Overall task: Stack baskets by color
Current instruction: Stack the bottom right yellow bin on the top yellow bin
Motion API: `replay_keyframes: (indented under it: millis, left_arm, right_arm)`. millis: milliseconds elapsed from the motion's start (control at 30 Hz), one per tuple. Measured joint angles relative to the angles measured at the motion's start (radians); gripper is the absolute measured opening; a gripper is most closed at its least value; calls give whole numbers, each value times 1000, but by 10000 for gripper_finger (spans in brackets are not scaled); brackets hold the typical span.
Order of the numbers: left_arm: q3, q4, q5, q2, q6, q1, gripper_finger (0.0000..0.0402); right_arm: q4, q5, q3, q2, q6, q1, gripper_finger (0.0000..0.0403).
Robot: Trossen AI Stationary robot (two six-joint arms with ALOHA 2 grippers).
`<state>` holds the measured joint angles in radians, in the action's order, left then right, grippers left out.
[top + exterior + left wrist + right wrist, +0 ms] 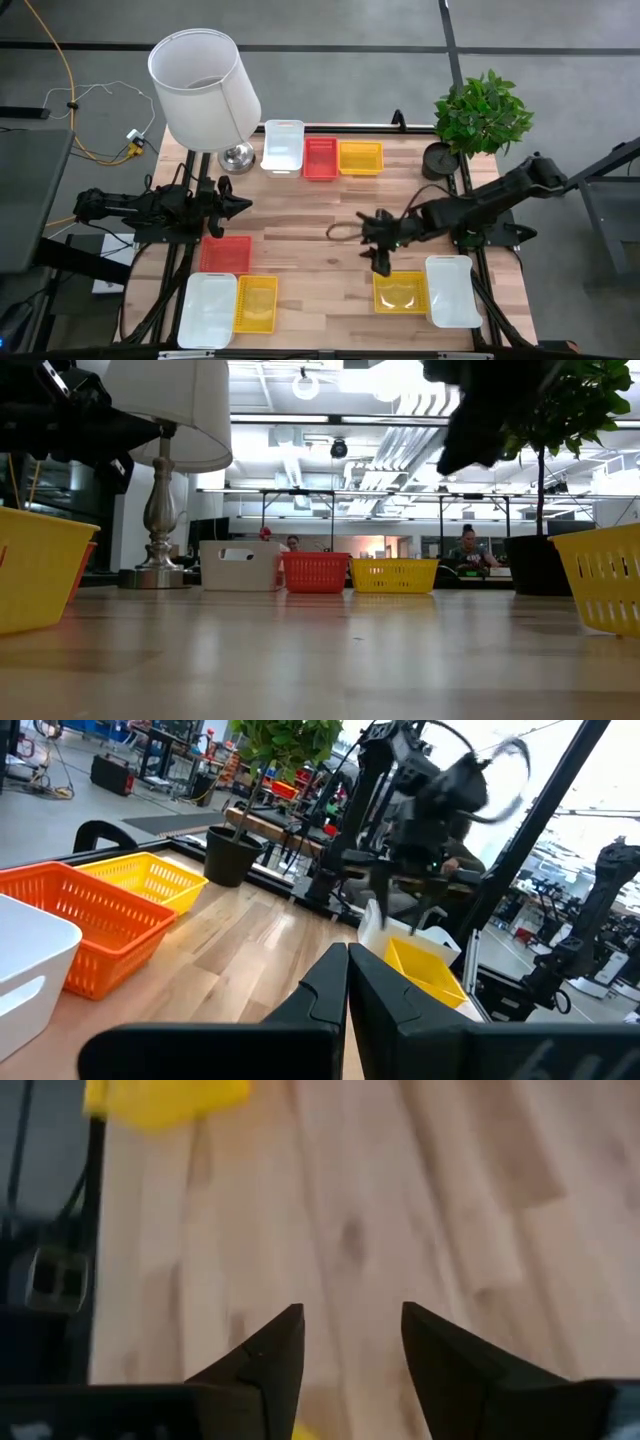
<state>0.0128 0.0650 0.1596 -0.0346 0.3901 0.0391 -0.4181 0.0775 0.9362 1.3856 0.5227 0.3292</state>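
Left gripper (240, 205) sits pinched closed over the table's left side, holding nothing, with a red basket (225, 254), white basket (208, 309) and yellow basket (256, 303) near it. Far edge has a white-red-yellow row (320, 157). Right gripper (372, 243) hangs with fingers apart and empty, just above another yellow basket (400, 292) beside a white one (450, 290).

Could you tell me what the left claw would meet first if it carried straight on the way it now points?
Probably the right claw, which hangs straight ahead over the yellow basket; the bare table lies between, though depth is uncertain.
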Motion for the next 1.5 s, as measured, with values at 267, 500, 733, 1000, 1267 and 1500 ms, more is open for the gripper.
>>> replay_keyframes:
  millis: [267,500,733,1000,1267,1500]
  left_arm:
    - [0,1,0,0,0,0,1]
    - [0,0,0,0,0,0,1]
    - [0,0,0,0,0,0,1]
    - [0,-3,-3,0,3,0,1]
    - [0,-17,-3,0,1,0,1]
    - [0,-16,-2,0,0,0,1]
  right_arm:
    - [-348,18,144,55,11,147,138]
    - [-427,17,145,115,16,222,138]
    - [-471,17,145,197,29,246,138]
    - [-505,-36,145,275,27,248,138]
    - [-515,-54,145,324,27,248,138]
    - [-530,-56,145,333,55,243,84]
